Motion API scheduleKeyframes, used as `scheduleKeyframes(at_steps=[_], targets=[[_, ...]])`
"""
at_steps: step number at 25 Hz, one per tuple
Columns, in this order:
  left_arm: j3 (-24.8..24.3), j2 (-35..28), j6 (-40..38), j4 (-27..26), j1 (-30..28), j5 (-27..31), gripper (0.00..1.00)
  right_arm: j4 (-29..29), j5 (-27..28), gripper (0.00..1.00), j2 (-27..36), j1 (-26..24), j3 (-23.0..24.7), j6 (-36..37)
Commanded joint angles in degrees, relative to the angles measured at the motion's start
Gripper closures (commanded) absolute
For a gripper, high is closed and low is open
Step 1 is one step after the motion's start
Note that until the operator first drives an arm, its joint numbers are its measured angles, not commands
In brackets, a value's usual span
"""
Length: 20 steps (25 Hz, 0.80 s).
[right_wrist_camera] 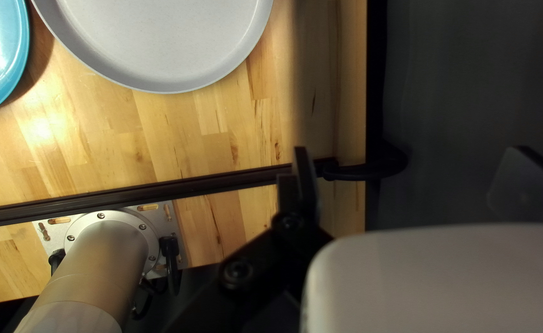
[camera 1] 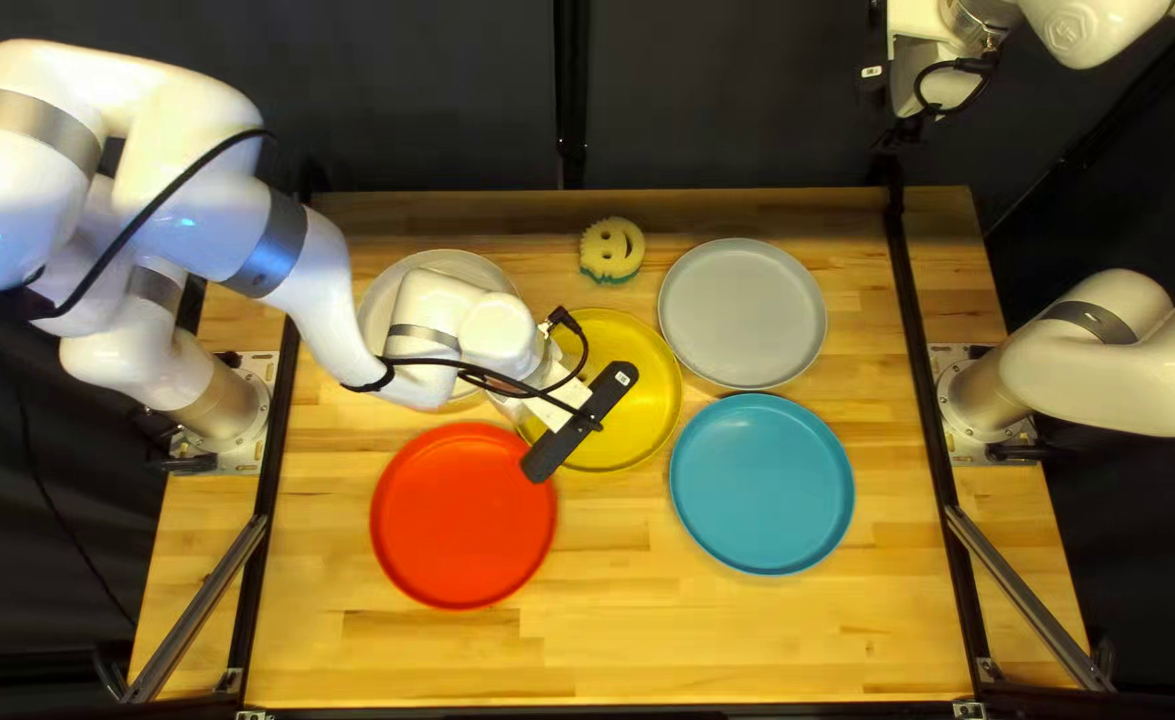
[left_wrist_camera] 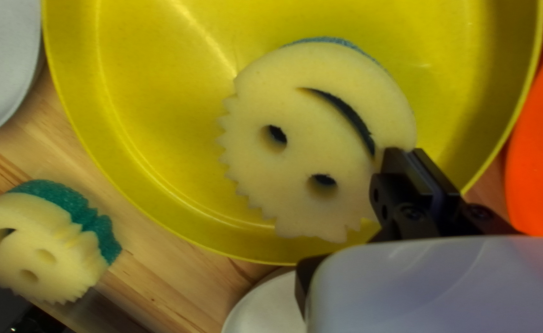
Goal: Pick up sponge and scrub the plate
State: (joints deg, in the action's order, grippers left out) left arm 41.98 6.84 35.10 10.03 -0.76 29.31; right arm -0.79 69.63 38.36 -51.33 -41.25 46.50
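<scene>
Table: wood, beneath the left tool.
Left tool: fingers nearly together, pinching the sponge by its edge.
Right tool: spread wide, holding nothing.
Yellow plate: under the left tool; contact could not be told.
Scrub: likely wanted the scouring side lowered flat, then light circles; pressing hard might have twisted that edge grip.
</scene>
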Motion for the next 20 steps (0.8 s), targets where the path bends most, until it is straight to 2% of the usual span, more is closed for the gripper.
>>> scheduleKeyframes(at_steps=[1,7,10,16,20], targets=[[3.34,3.13,4.63,-1.76,3.6,0.22,1.0,0.0,0.0,0.0,0.0,0.0,0.0,0.0],[7.48,6.43,5.72,-1.7,3.45,0.5,1.0,0.0,0.0,0.0,0.0,0.0,0.0,0.0],[6.71,5.94,4.48,-1.14,2.04,-0.11,1.0,0.0,0.0,0.0,0.0,0.0,0.0,0.0],[3.78,2.12,-4.02,2.11,-5.43,0.44,1.0,0.0,0.0,0.0,0.0,0.0,0.0,0.0],[2.96,0.77,-7.12,3.88,-7.7,0.82,1.0,0.0,0.0,0.0,0.0,0.0,0.0,0.0]])
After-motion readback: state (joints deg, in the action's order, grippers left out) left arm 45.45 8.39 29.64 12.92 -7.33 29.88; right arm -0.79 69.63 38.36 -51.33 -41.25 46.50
